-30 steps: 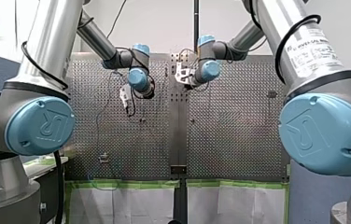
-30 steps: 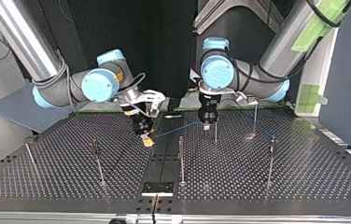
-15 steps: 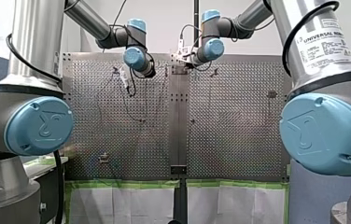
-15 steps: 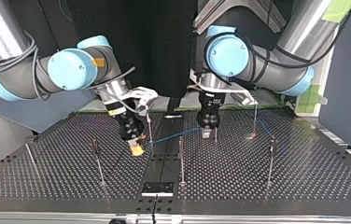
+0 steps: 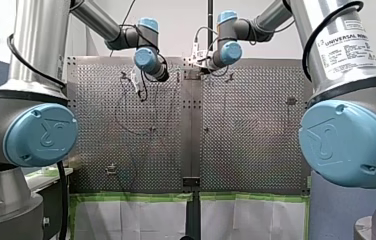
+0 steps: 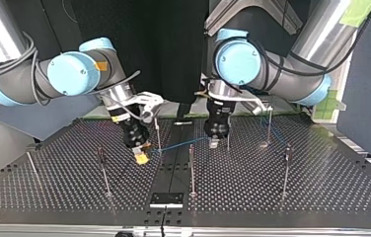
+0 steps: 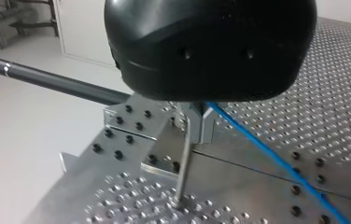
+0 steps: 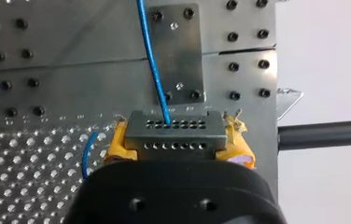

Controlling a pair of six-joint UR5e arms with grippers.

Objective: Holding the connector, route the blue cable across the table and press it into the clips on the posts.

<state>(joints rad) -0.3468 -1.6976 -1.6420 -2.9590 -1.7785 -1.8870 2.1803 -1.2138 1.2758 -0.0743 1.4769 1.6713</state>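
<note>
– Where does this stand?
– You're mid-route: your right gripper [image 8: 178,136] pinches the connector [image 8: 176,125] between its yellow pads [image 8: 117,143], and the blue cable [image 8: 151,56] runs out of it across the table [image 8: 47,84] toward your left gripper [image 7: 195,123], beside a post [image 7: 181,177].
– Next?
– Likely you press the cable down at that post, keeping it taut. Whether your left gripper grips the cable, I can't tell.
</note>
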